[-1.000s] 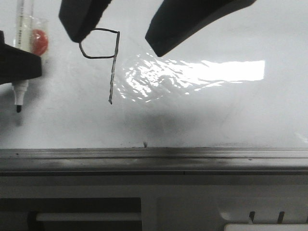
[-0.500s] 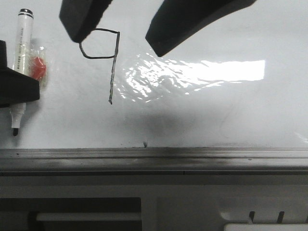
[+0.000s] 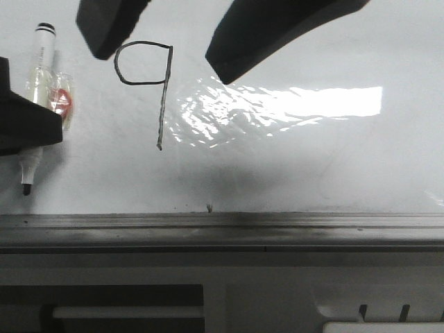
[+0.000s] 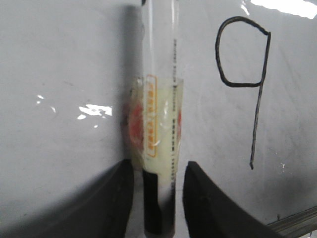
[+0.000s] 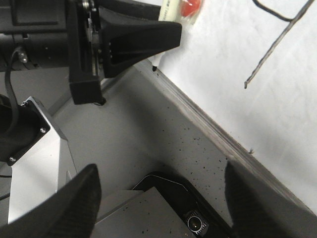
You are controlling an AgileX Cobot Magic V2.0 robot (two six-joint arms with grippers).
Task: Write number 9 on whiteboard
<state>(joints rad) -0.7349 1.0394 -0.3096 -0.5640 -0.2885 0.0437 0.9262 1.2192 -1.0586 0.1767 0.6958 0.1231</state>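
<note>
The number 9 is a thin black line on the glossy whiteboard. It also shows in the left wrist view, and its tail shows in the right wrist view. A white marker pen with a red-orange label lies left of the 9, its black tip toward the rail. My left gripper straddles the pen with a gap on each side, open; it also shows at the left edge of the front view. My right gripper hangs wide open and empty above the 9; it also shows in the right wrist view.
A grey metal rail runs along the board's near edge. A beige-grey slotted panel lies below it. Bright glare sits right of the 9. The right wrist view shows a black camera housing and a silver arm part.
The left gripper sank a little and the pen shifted toward the rail, tilting slightly, so its black end now shows. The right gripper's fingers drifted left, uncovering the whole loop of the 9.
</note>
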